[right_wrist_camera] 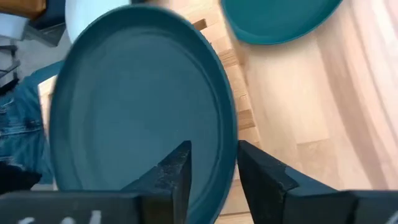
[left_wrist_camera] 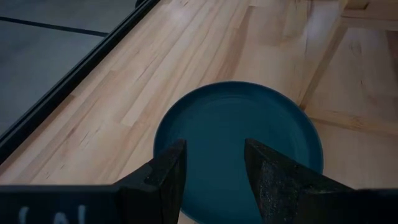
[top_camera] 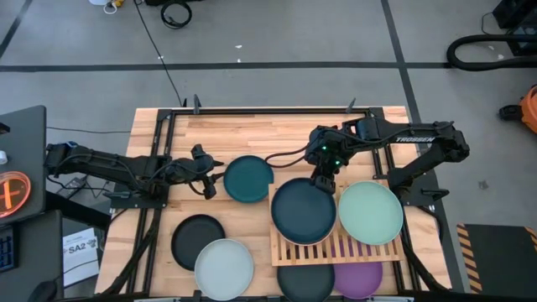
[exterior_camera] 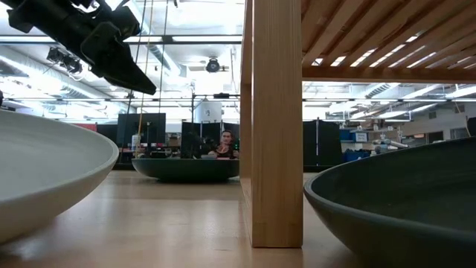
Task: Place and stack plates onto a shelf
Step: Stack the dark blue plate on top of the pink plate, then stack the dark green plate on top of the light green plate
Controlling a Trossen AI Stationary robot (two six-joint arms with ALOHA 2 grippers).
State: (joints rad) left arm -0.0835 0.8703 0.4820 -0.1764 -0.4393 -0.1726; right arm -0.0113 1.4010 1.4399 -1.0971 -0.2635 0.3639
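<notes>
A round matte dark blue plate is seen on the slatted wooden shelf. The right end effector is positioned at its rim, fingers parted, nothing held. The left end effector is opened narrowly beside a round teal plate.

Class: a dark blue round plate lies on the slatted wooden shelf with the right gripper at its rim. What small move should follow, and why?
Probably lift the right gripper clear: the dark blue round plate already lies on the slatted wooden shelf, and the jaws stand apart.
</notes>
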